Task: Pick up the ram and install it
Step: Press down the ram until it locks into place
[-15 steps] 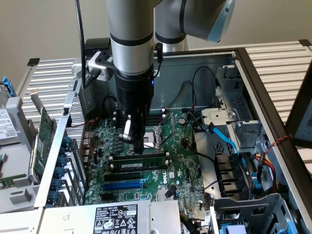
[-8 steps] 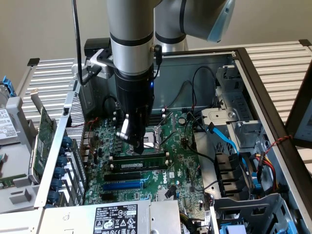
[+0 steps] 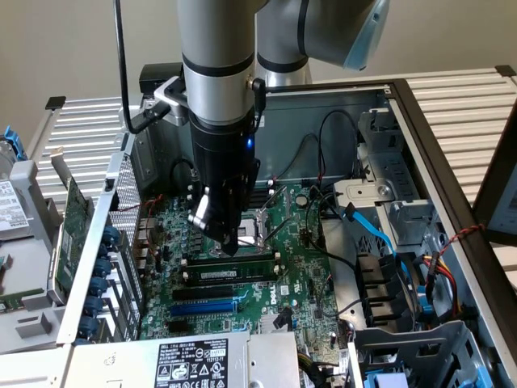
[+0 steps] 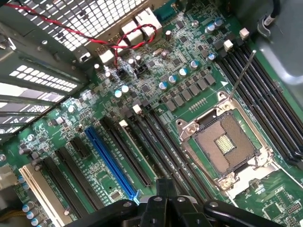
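Pincer [image 3: 229,242] is seen clenched, nothing gripped, tips poised just above the ram [image 3: 233,263], which is seated in a motherboard [image 3: 311,267] slot beside the CPU socket [image 4: 227,144].

A plain beige wall [image 3: 65,48] rises behind a table of pale slats [image 3: 460,105].
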Tool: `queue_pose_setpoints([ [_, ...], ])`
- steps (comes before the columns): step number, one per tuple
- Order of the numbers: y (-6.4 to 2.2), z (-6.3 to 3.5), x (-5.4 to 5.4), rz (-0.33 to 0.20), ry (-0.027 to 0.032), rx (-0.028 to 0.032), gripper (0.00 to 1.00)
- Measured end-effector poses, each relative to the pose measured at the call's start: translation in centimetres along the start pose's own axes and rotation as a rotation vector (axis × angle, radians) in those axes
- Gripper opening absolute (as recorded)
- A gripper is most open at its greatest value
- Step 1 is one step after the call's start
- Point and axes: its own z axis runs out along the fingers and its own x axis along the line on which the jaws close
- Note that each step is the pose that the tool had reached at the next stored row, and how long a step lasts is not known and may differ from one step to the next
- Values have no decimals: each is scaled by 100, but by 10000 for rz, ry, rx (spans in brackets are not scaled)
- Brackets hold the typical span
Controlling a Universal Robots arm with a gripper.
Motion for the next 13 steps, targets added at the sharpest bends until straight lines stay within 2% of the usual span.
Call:
queue_pose_setpoints([
  [6, -1, 1, 0, 792, 24, 2, 11],
  [13, 0, 2, 0, 1618, 106, 55, 11],
])
